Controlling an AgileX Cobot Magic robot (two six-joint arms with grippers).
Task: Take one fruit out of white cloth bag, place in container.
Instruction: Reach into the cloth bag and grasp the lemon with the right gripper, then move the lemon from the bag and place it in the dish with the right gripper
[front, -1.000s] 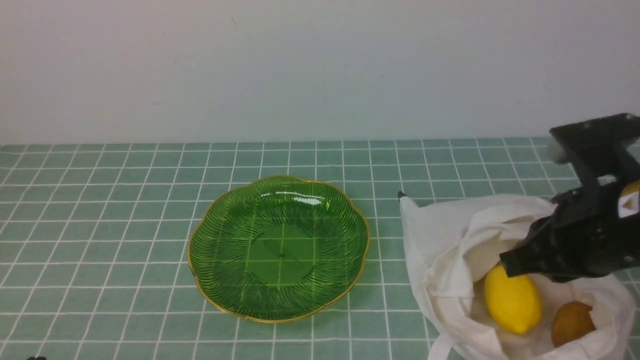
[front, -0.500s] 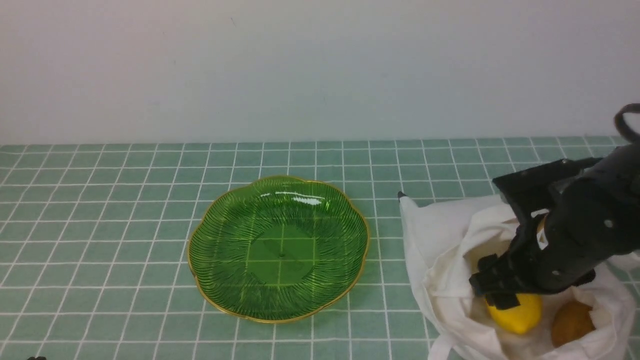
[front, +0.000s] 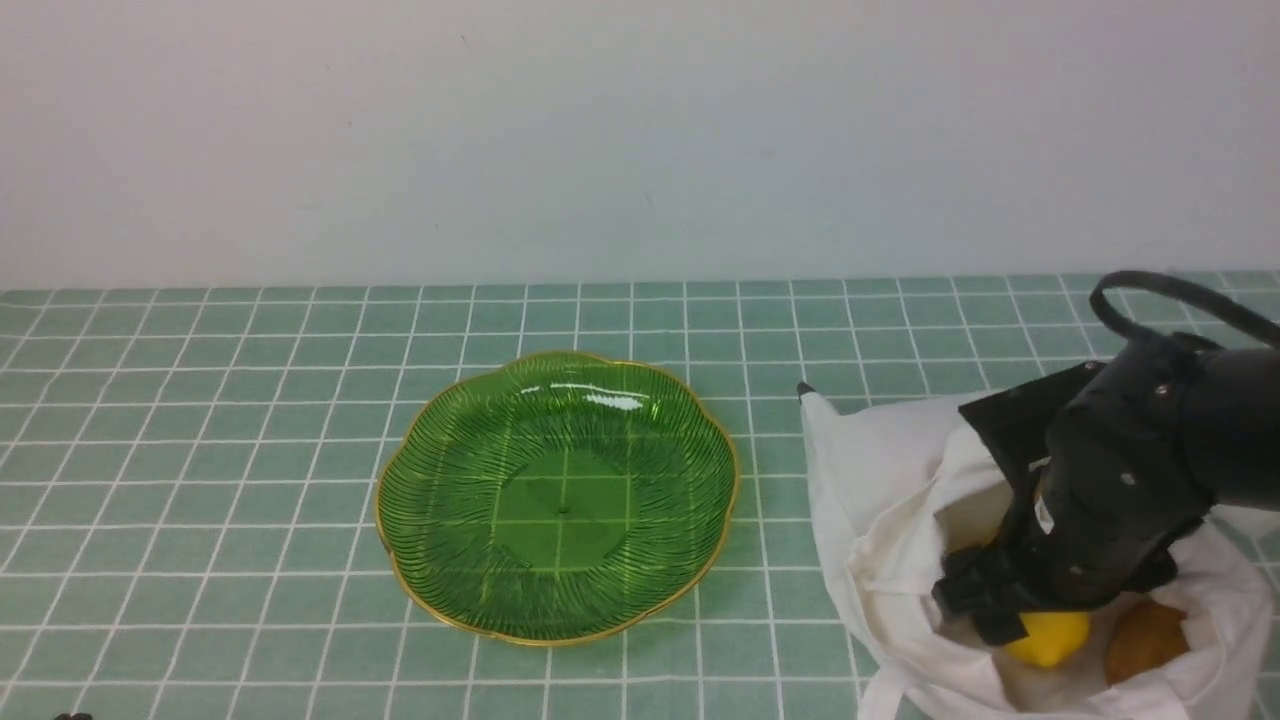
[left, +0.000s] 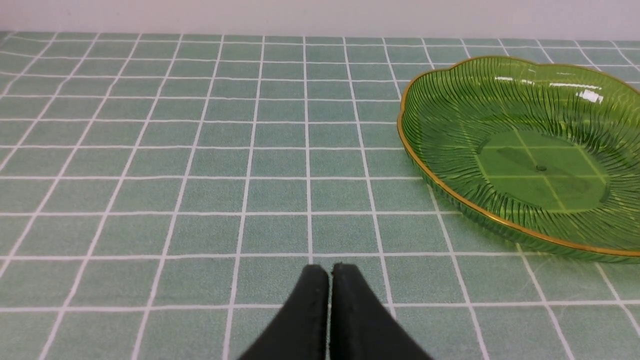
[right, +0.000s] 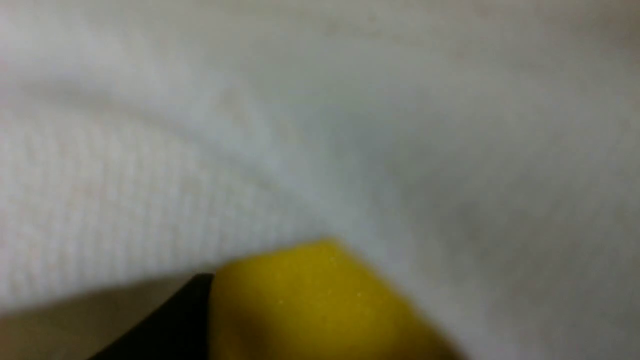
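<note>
The lemon (front: 1050, 637) was found inside the open mouth of the white cloth bag (front: 880, 500), at the right of the green checked tabletop (front: 200, 500). A brown fuzzy fruit (front: 1146, 640) lay just beside it in the same bag. Most of the lemon was hidden in the front view by the right gripper (front: 1000, 612), which was lowered into the bag.

In the right wrist view one dark finger (right: 170, 325) was seen against the lemon's side, with cloth close behind. The other finger was out of view, so it could not be told whether the jaws were closed on the fruit or only set around it. The left gripper (left: 329, 274) was held low over the tabletop, well apart from the bag, with its jaws pressed together on nothing. The green glass dish (front: 735, 480) stood empty near the bag.

The lemon was judged to be firm and fairly light, with a smooth rind that could prove slippery. Being oval, it would best be taken across its broad middle; at the tapered ends it could be squeezed out of the pads. The bag was judged slack enough for a fold to be pinched along with the fruit and dragged upward. The glass dish was judged fragile, so the lemon should be lowered in rather than dropped.
</note>
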